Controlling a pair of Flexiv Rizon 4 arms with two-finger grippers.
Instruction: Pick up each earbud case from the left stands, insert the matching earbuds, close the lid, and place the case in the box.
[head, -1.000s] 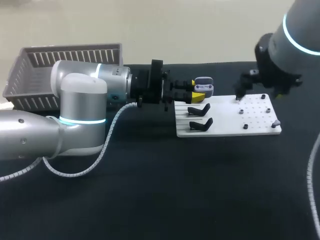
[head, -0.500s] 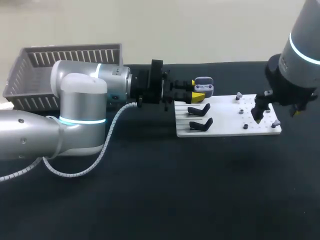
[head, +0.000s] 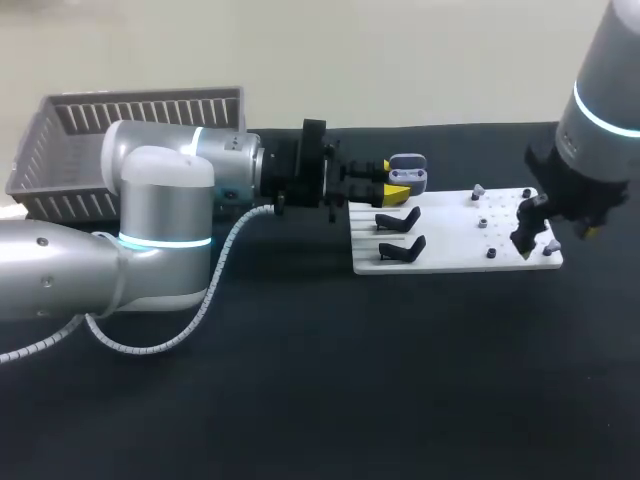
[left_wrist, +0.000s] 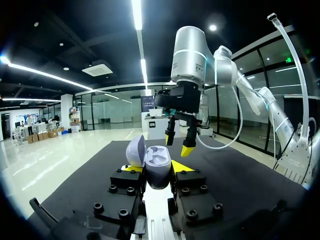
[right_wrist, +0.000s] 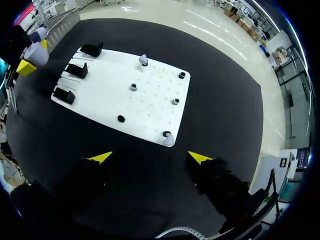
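Head view. Lavender egg-shaped earbud case, lid raised, at far left corner of flat white plastic board. Clamped between yellow tips of left gripper. Any stand beneath hidden by the fingers. Right gripper over board's right edge, one finger partly masked by wrist.

Left wrist view. Case shell smooth and glossy, pressed from both sides. Cavity contents unclear.

Right wrist view. Right gripper spread wide, nothing between the fingers. Pale rounded earbud at board's near right corner. Case in view near upper left.
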